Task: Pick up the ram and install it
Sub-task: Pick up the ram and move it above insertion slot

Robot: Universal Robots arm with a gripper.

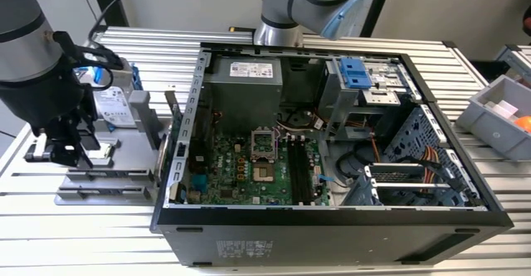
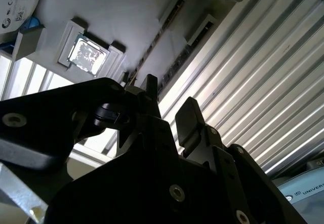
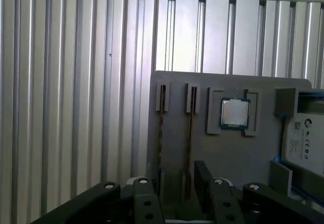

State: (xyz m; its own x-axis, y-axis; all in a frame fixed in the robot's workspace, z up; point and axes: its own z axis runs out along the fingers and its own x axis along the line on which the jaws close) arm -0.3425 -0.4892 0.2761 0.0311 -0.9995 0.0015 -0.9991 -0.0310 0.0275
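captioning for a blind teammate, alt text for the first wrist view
The open gripper hangs above a grey tray on a ribbed metal table, over two narrow slots holding thin boards on edge, likely the ram. A square silver processor chip and a hard drive share the tray.

No print is clear enough to quote. White printed labels sit on the power supply [image 1: 249,69], the hard drive [image 3: 302,142] and the case [image 1: 242,248], on its near outer wall.

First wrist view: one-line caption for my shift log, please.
Open gripper hovers over the grey fixture, where the ram stands edge-on in slots beside the processor chip.
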